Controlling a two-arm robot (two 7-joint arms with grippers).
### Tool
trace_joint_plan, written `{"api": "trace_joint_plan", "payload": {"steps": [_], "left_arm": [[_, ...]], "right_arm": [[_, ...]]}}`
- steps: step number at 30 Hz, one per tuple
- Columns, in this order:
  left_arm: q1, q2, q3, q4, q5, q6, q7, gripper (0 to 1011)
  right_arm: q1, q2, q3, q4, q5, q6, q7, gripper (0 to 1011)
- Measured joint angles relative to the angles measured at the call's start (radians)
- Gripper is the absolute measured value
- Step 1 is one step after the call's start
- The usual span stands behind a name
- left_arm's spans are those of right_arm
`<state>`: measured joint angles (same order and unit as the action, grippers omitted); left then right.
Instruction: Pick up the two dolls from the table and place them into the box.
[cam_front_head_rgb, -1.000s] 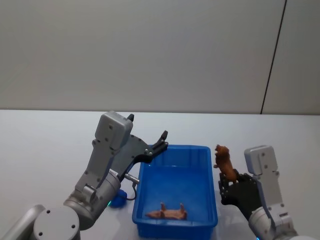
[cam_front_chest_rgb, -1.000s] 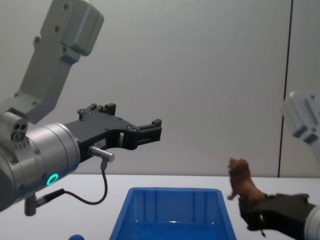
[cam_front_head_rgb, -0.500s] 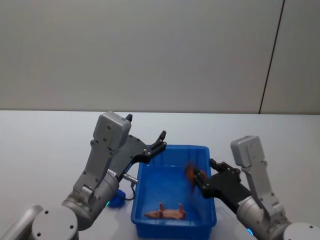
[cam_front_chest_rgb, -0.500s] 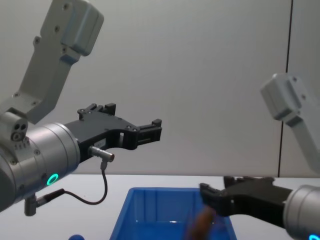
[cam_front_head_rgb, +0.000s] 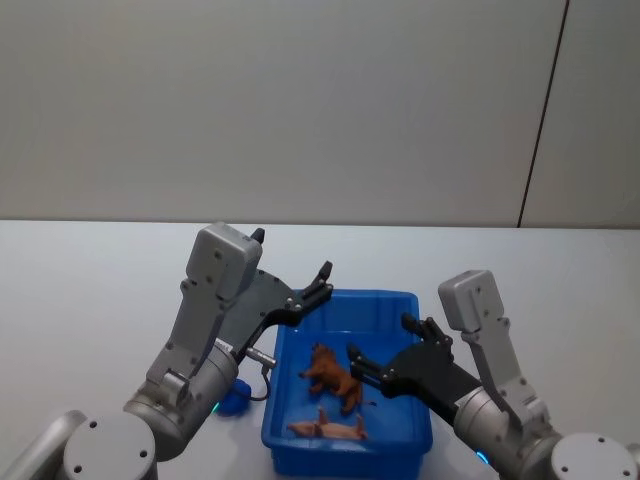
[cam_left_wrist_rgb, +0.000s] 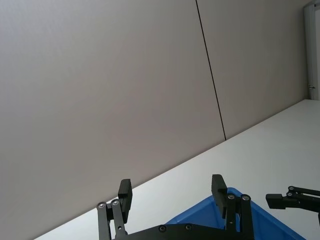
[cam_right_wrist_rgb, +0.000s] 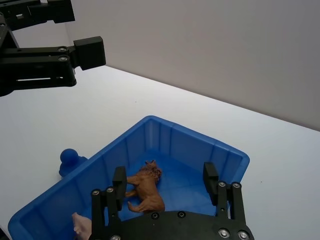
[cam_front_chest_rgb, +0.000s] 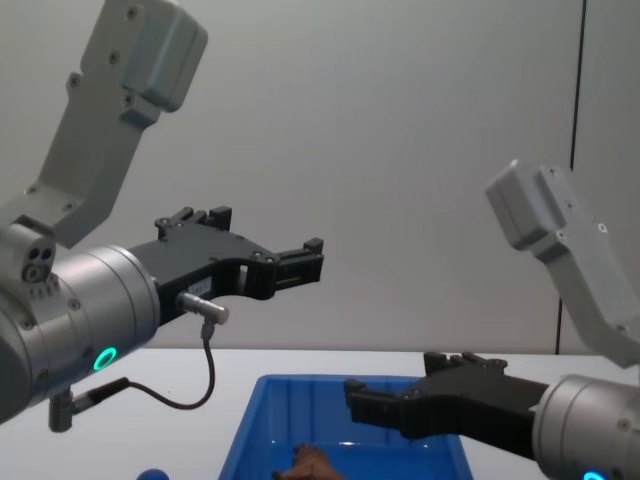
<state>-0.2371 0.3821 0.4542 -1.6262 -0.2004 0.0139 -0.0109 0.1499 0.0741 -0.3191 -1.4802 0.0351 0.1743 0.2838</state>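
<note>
1 s earlier, the right gripper (cam_right_wrist_rgb: 164, 173) pinched the brown doll (cam_front_head_rgb: 333, 375) outside the right wall of the box (cam_front_head_rgb: 400, 297). Now its fingers are spread and empty above the box. The brown doll rests on the box floor, just beside a tan toy (cam_front_head_rgb: 330, 430). The left gripper (cam_left_wrist_rgb: 171, 186) has not moved: fingers spread, raised near the box's far left corner. The blue doll (cam_right_wrist_rgb: 70, 161) sits on the table (cam_front_head_rgb: 100, 280) beside the box's left wall. In the head view the left arm partly covers it. In the chest view the picture's bottom edge cuts off all but the brown doll's top.
</note>
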Motion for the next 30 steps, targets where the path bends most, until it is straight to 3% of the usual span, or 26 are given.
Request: {"api": "trace_joint_plan", "payload": {"steps": [4,16,30], "left_arm": [[0.0,0.0,0.0,0.0,0.0,0.0,0.0,1001],[0.0,0.0,0.0,0.0,0.0,0.0,0.0,1001],[0.0,0.0,0.0,0.0,0.0,0.0,0.0,1001]], "right_arm": [[0.003,-0.001,0.0,0.007,0.001,-0.005,-0.004,999],[-0.017,0.007,0.009,-0.007,0.002,-0.017,-0.096,1001],[-0.072,0.045,0.046,-0.07,0.012,-0.003,-0.256,1001]]}}
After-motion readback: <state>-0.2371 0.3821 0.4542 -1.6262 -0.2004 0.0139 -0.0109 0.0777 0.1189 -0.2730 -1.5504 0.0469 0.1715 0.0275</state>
